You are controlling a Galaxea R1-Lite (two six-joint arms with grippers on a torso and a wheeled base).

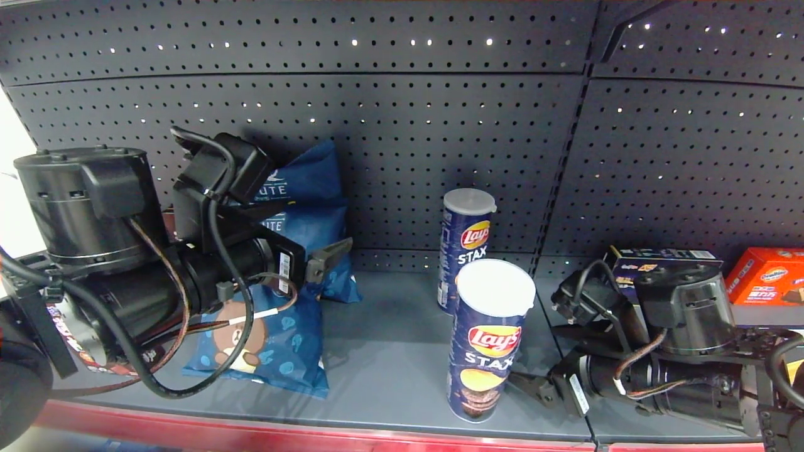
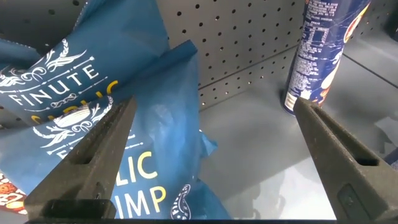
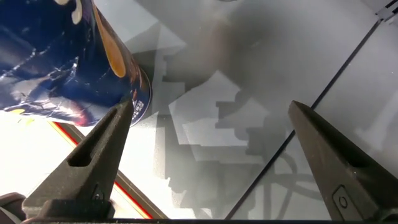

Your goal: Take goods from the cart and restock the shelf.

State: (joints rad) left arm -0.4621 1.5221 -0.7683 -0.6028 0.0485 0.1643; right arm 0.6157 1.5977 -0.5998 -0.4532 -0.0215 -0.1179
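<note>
arms (image 1: pixel 207 276) lie level: left tool (image 2: pixel 212 106) wide by bags (image 1: pixel 314 188), right tool (image 3: pixel 209 107) wide by can (image 1: pixel 487 339).

The left arm (image 1: pixel 157 276) covers the top of the bear bag (image 1: pixel 270 351) and much of the blue bags (image 1: pixel 314 207) leaning behind it; a red pack (image 1: pixel 75 351) under that arm is too covered to tell what it is; the front can (image 1: pixel 487 339) hides the base of the rear can (image 1: pixel 461 238); the right arm (image 1: pixel 666 370) covers the front of the dark box (image 1: pixel 659 258); the orange box (image 1: pixel 763 276) is cut by the head view's right edge; in the left wrist view the rear can (image 2: pixel 317 56) loses its top and the blue bags (image 2: pixel 124 124) run off the edges; in the right wrist view the front can (image 3: pixel 68 62) is cut off above its base
</note>
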